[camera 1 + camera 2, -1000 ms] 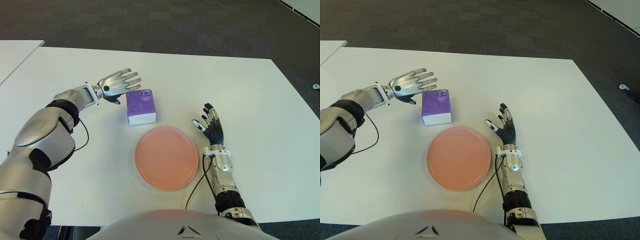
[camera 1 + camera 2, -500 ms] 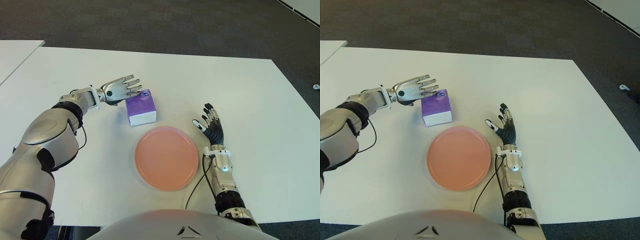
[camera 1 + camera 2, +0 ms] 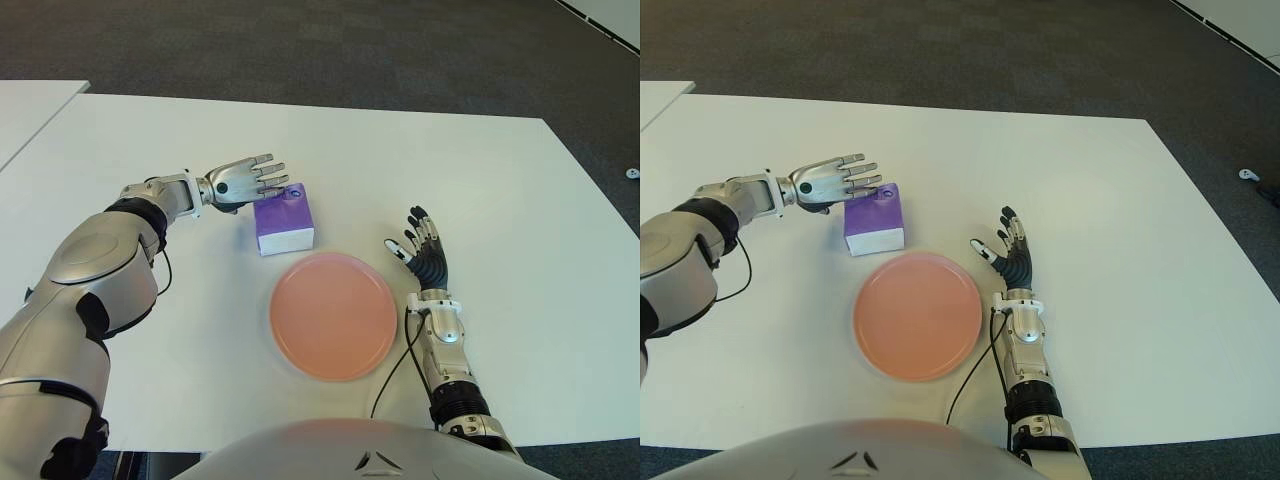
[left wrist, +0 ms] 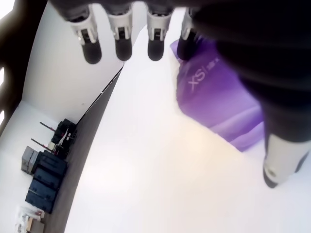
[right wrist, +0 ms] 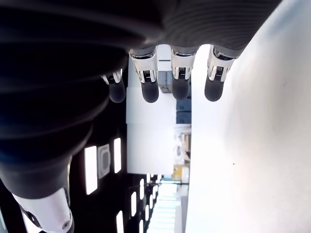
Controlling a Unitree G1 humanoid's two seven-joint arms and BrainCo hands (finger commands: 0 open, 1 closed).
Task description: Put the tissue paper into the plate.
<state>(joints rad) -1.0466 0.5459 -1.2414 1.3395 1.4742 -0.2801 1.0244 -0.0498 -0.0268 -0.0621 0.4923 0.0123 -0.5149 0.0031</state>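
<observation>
Tissue pack (image 3: 284, 219) sits on the bench (image 3: 520, 200), just far-left of the empty plate (image 3: 333, 315), ungrasped; left hand (image 3: 240, 182) reaches it with fingers (image 4: 123, 44) spread, right hand (image 3: 422, 252) idle, open, right of plate.

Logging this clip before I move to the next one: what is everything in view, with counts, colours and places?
tissue pack: one, purple with a white base, on the table beyond the plate, toward the robot's left.
plate: one, pink, bare, on the table in front of the robot.
tables: two, white, side by side, one of them under everything.
floor: dark grey, beyond the table.
left hand: one, silver, fingers spread over the tissue pack's far left edge, not gripping it.
right hand: one, black, open, right of the plate.
</observation>
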